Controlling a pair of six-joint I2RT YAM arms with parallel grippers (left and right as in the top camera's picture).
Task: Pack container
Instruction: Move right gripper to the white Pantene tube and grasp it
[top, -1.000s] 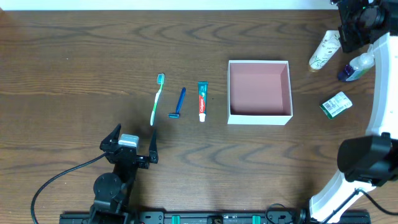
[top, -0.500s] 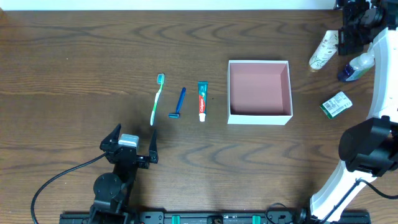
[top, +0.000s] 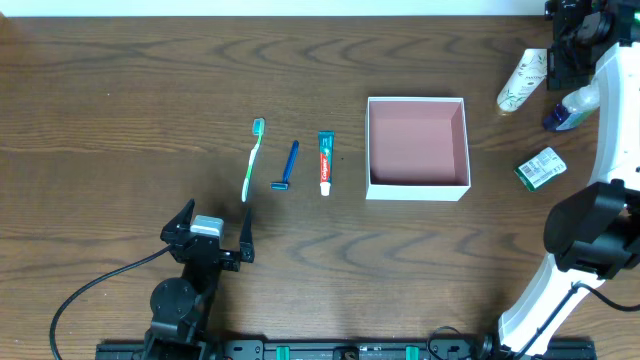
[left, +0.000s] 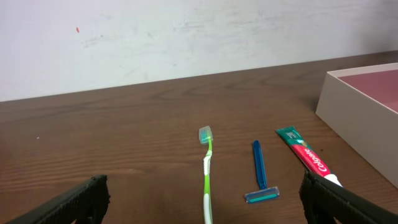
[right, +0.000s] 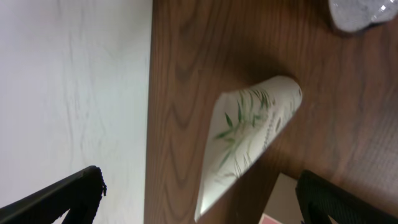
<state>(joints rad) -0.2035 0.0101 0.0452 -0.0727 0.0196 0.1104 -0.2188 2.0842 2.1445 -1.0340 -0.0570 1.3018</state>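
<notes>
Over the dark wood worktop (top: 120, 100), the right hand (right: 200, 183), spread wide above the leaf-print tube (right: 249, 134), should straddle its middle squarely before closing.

Remote view: my right gripper (top: 558, 60) has crept slightly toward the table's (top: 120, 80) far edge, beside the white tube (top: 523, 80).

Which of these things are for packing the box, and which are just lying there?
For the job (probably all go in the box):
container
toothbrush
razor
toothpaste
leaf-print tube
small bottle
green-and-white packet

Just lying about:
black cable, which belongs to the robot
</notes>
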